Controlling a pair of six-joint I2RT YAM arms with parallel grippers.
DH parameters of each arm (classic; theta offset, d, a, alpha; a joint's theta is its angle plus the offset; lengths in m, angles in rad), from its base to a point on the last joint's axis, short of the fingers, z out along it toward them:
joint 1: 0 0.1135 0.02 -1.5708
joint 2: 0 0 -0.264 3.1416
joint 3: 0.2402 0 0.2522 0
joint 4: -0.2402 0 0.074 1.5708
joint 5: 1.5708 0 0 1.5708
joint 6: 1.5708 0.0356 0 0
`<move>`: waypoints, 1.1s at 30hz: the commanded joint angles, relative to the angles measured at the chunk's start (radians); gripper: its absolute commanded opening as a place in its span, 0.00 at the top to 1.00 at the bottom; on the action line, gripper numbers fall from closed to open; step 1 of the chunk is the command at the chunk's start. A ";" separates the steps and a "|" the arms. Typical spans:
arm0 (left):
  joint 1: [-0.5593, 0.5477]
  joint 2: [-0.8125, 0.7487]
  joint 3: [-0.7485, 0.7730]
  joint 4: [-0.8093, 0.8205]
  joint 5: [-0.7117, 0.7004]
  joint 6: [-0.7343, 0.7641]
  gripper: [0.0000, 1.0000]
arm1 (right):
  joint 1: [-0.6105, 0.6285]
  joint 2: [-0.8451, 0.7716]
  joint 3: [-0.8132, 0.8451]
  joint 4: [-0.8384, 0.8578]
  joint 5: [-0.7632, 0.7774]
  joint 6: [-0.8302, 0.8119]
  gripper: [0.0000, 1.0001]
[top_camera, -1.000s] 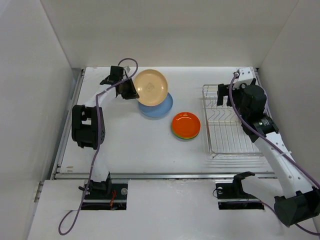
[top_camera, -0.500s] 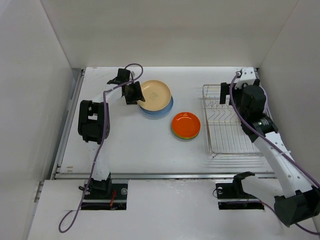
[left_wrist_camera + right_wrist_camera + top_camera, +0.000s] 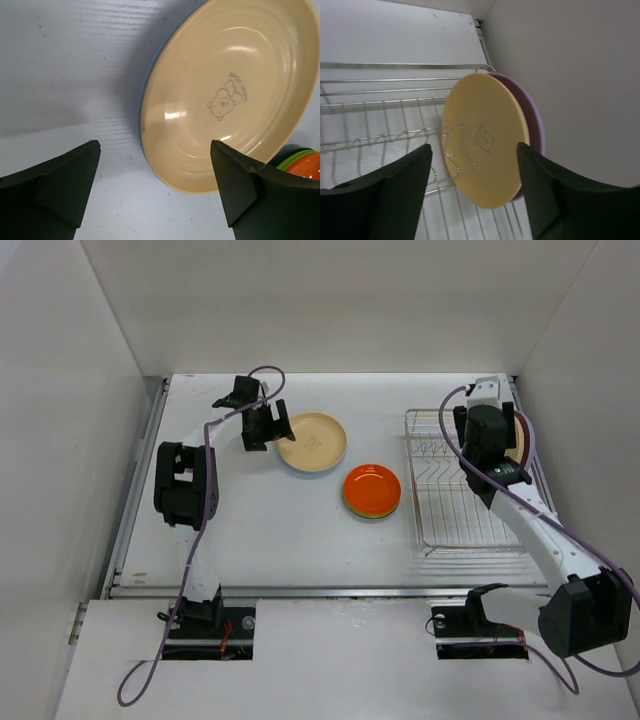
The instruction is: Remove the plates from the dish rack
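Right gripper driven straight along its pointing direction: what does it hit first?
Likely the tan plate standing in the dish rack, centred ahead of the right gripper; the lavender plate sits right behind it. Depth unclear.

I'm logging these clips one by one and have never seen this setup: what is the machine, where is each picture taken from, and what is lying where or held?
These are two robot arms bolted at the near edge of a white table, each ending in a two-finger gripper. The wide picture looks down from above and behind them; the other two come from wrist cameras, so the dark shapes at the bottom are fingers. The left gripper is open and holds nothing; before it a tan plate lies on a light blue plate. Beside that is an orange plate on a green plate. The right gripper is closing at the wire dish rack, facing a second tan plate standing upright with a lavender plate behind it.
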 commanded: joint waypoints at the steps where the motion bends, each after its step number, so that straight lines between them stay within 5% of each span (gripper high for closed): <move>1: 0.000 -0.168 0.001 0.027 0.037 -0.003 0.10 | -0.041 0.000 0.008 0.074 0.102 -0.049 0.30; 4: 0.000 -0.248 -0.053 0.082 0.083 -0.022 0.10 | -0.082 0.029 0.008 0.065 0.114 -0.049 0.44; 16: 0.000 -0.279 -0.065 0.095 0.135 -0.031 0.10 | -0.174 0.107 0.008 0.032 0.120 -0.069 0.48; 26: 0.000 -0.279 -0.065 0.095 0.144 -0.031 0.08 | -0.205 0.184 0.008 -0.024 0.100 -0.060 0.62; 30: 0.000 -0.279 -0.065 0.095 0.144 -0.031 0.08 | -0.214 0.193 0.017 -0.024 0.100 -0.060 0.72; 33: 0.000 -0.279 -0.065 0.095 0.144 -0.031 0.08 | -0.223 0.172 0.017 -0.024 0.109 -0.060 0.88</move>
